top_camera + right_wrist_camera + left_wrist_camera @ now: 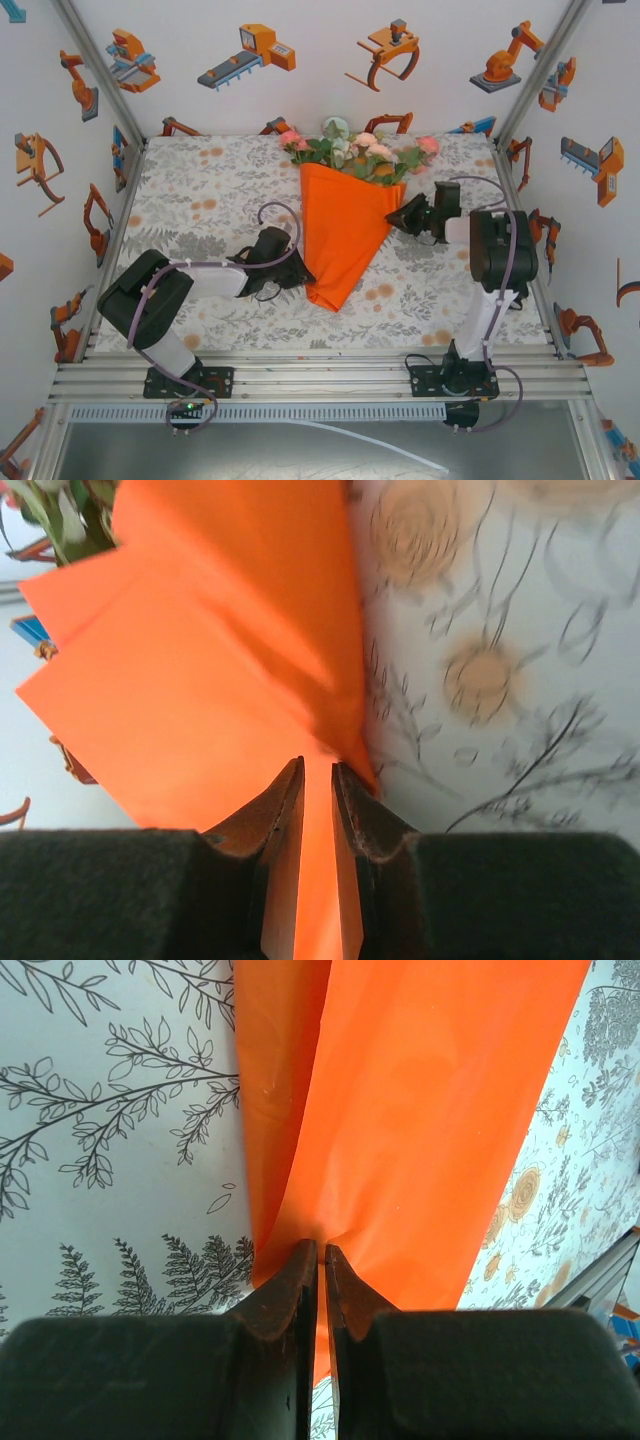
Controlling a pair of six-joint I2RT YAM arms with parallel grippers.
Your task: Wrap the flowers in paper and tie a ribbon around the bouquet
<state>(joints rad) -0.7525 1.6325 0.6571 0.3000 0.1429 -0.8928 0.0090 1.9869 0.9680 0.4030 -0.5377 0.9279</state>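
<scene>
Bouquet [343, 230] at the far centre of the table [200, 200], flowers [360, 150] toward the far edge, left gripper [321, 1248] nearly closed, pinching the paper [420, 1110] at its left edge near the tip, right gripper [318, 765] narrowly open at the right edge

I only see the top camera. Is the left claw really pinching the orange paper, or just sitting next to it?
Observer: Pinching. The left wrist view shows the left gripper closed on a fold of the paper.
Operator: And the right claw?
Observer: The right gripper is part open at the paper, with orange running between its fingers.
Operator: Is the paper one layer there?
Observer: No, the right wrist view shows two overlapping layers with separate corners.
</scene>
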